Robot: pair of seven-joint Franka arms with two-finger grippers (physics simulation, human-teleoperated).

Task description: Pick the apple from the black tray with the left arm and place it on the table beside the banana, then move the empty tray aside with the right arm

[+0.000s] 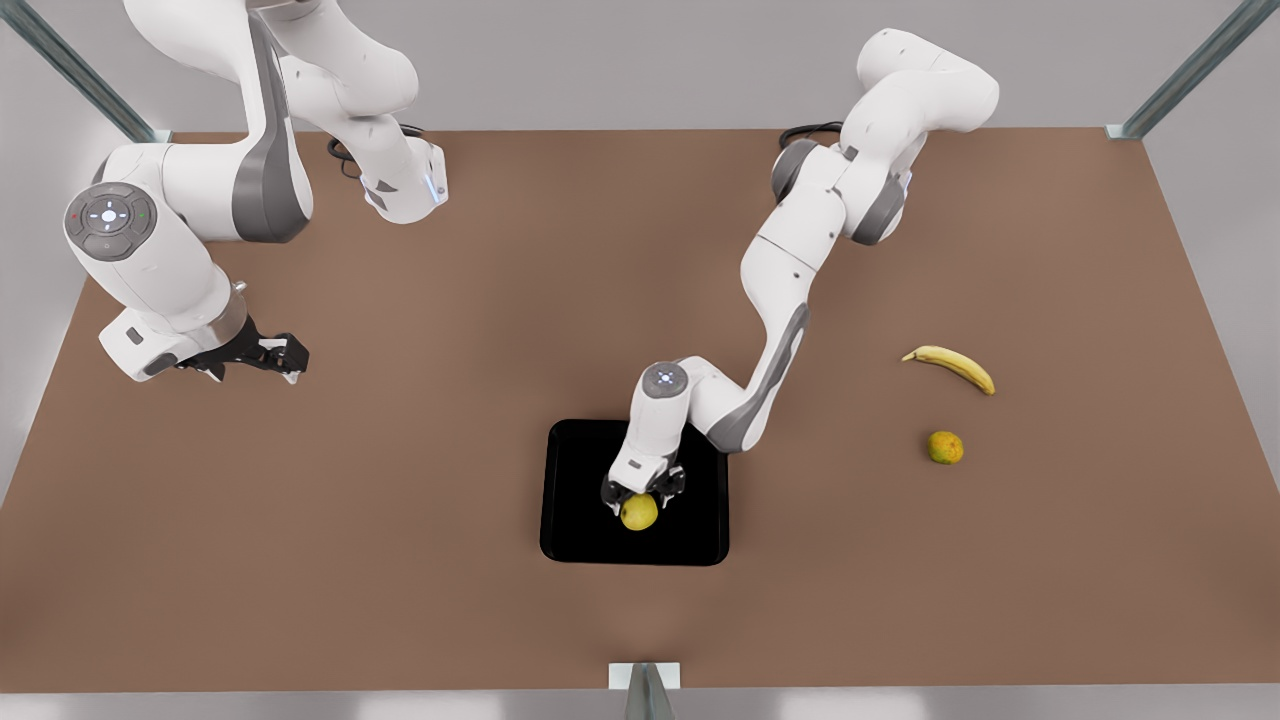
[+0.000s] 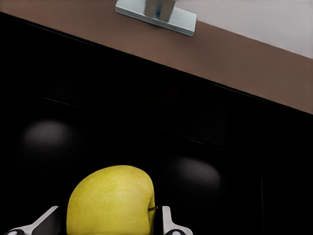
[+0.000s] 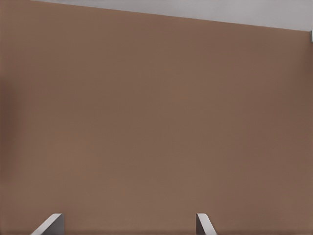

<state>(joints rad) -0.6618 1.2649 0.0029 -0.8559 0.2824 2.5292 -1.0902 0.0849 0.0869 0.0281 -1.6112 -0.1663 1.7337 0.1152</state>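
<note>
Apple (image 2: 111,201) in black tray (image 1: 580,520), left gripper (image 1: 643,488) fingers (image 2: 168,223) straddling it, grip unconfirmed. Right gripper (image 1: 262,357) spread, waiting over table (image 1: 400,500). Banana (image 1: 951,366) well apart.

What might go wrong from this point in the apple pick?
1. The left end effector straddles the apple, fingers at its sides; on round, smooth skin a grip may slip during lifting.
2. The small orange-and-green fruit lies close to the banana, so the placement could bump it.
3. The black tray lies loose on the table; a hard push could shift it.
</note>
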